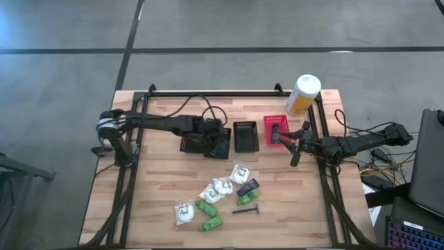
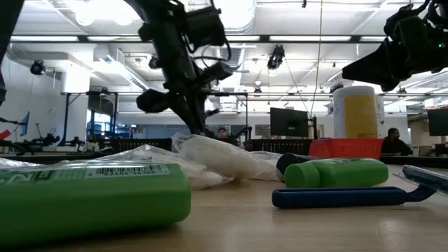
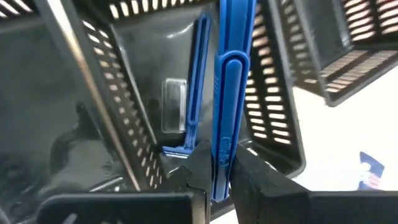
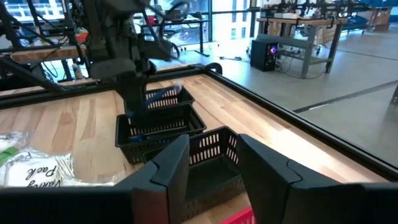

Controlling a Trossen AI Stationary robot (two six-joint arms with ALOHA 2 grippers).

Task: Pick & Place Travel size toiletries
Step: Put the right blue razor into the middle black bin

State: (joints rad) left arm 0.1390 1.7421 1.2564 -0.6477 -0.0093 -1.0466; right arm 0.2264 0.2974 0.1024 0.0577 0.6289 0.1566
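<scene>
- You can't see the left gripper (image 1: 216,135) tips from above; the arm and the black baskets (image 1: 206,141) hide them.
- The blue razor (image 3: 225,93) runs off the left wrist picture's edge, so its head stays unseen.
- In the low view a green packet (image 2: 84,199) is blurred and cut off.
- The red basket (image 4: 239,218) barely shows below the right gripper (image 4: 214,168).

Glossy blue plastic razor (image 3: 225,99), black perforated basket (image 3: 124,106), pale wood-grain table (image 1: 159,187).
</scene>
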